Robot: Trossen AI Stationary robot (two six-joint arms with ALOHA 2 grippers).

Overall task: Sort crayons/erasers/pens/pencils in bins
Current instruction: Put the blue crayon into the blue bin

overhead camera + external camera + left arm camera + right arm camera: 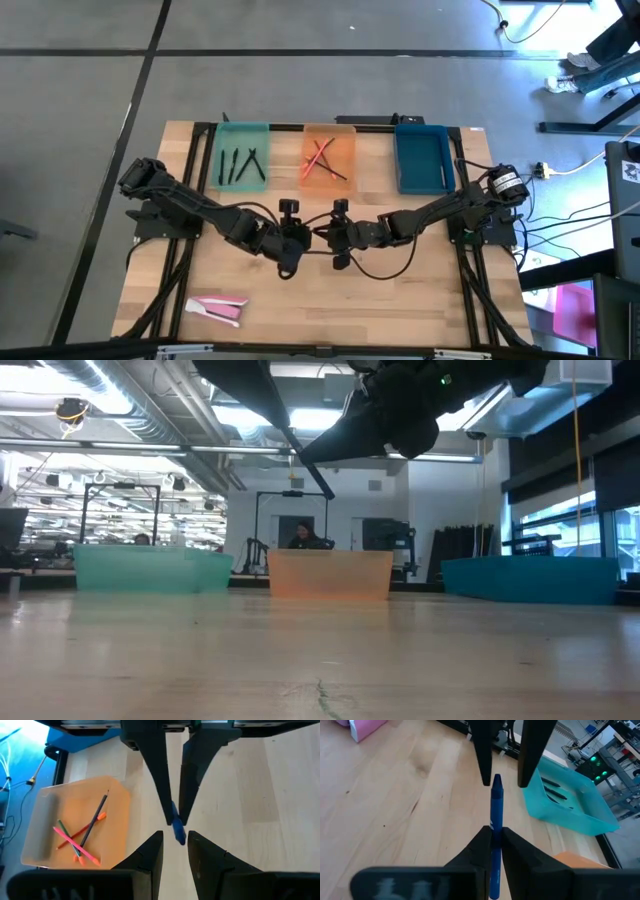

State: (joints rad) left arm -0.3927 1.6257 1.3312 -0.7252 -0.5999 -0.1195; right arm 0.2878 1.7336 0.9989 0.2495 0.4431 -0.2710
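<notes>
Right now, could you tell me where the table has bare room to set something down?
The blue bin holds nothing. Bare wood lies right of the eraser along the near edge. The middle is crowded: left hand and right hand meet over a blue crayon.

Left gripper (175, 840) has its fingers spread, facing the right gripper (173, 815), which pinches a short blue crayon (177, 827). Orange translucent plastic bin (45, 802) nearby holds crossed red, pink and dark pencils (80, 837).
</notes>
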